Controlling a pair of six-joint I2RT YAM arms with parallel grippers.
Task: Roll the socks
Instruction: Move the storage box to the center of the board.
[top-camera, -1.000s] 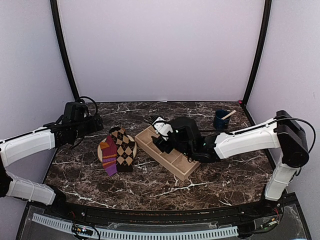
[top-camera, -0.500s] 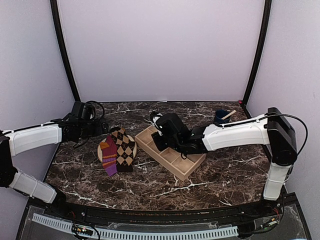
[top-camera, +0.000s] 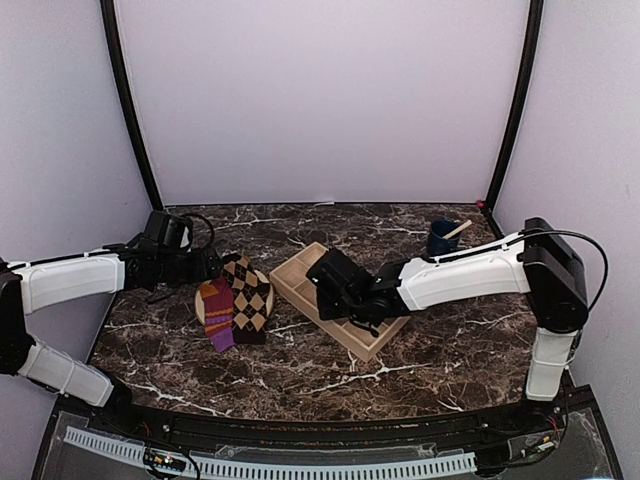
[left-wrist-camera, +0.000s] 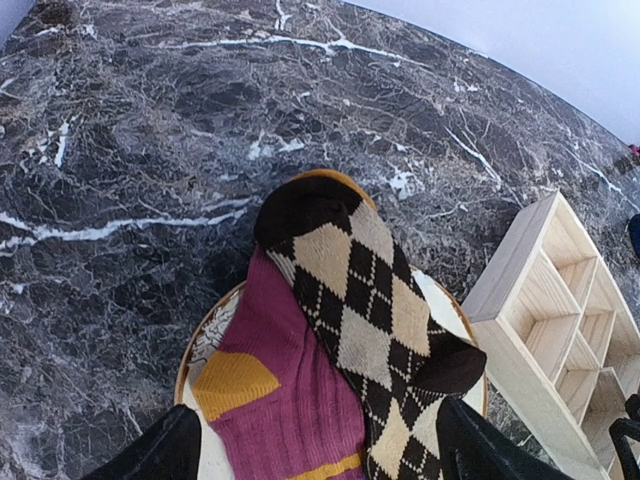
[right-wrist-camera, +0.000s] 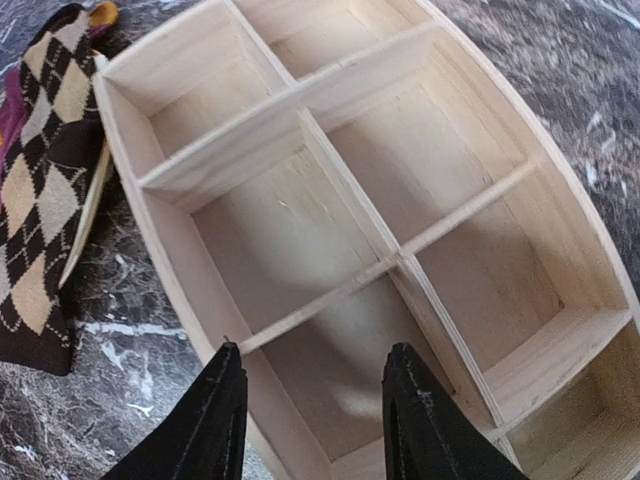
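Right, both socks lie side by side on a round plate (left-wrist-camera: 200, 345) at the left of the marble worktop (left-wrist-camera: 120, 150), the purple sock (left-wrist-camera: 290, 400) with its orange stripes on the left. The argyle sock (left-wrist-camera: 365, 320) partly overlaps its right edge, and their near ends hang off the plate onto the stone. The left end effector (left-wrist-camera: 318, 450) hovers just at the plate's far-left side, fingers spread wide apart with nothing between them, socks framed in the gap. Over on the right, the right end effector (right-wrist-camera: 312, 420) hangs above a wooden divider tray (right-wrist-camera: 340, 200), fingers also apart and empty. That tray sits just right of the plate, and a blue cup (top-camera: 441, 238) stands well back on the right.
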